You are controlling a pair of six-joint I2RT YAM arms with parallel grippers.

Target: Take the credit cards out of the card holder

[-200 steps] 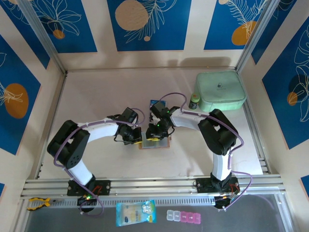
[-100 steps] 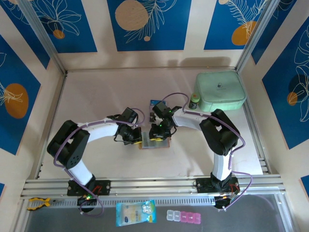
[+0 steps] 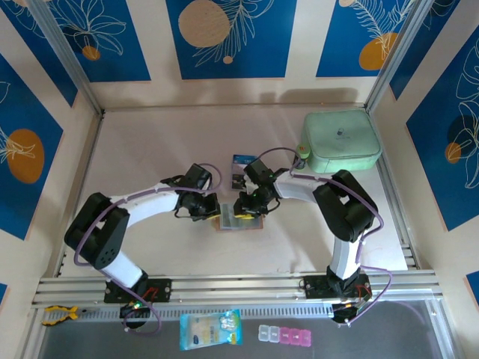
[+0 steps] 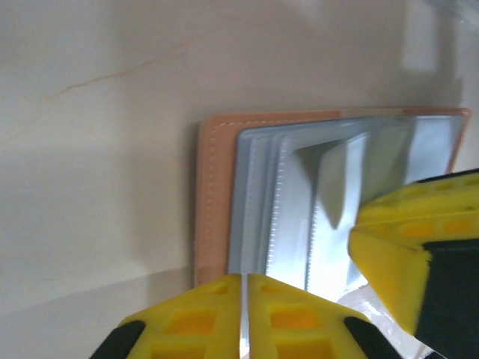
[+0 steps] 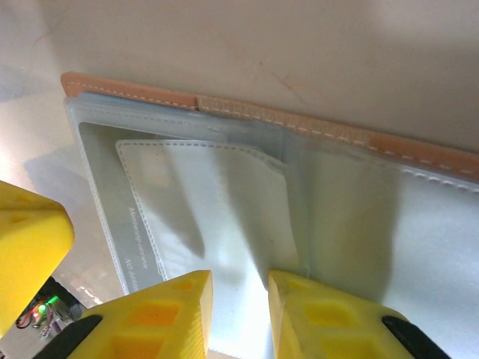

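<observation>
Blue credit card (image 3: 243,159) out on the counter (image 3: 150,149), card holder (image 4: 217,194) open and probably not yet emptied; left gripper (image 4: 245,314) closed, right gripper (image 5: 236,299) slightly parted

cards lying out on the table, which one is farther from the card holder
The dark blue card, the one farther back. The dark grey card lies between it and the card holder.

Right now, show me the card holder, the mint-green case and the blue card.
card holder (image 4: 212,194), left wrist view, tan stitched edge.
mint-green case (image 3: 340,140), top external view, lid middle.
blue card (image 3: 243,158), top external view, its middle.
</observation>
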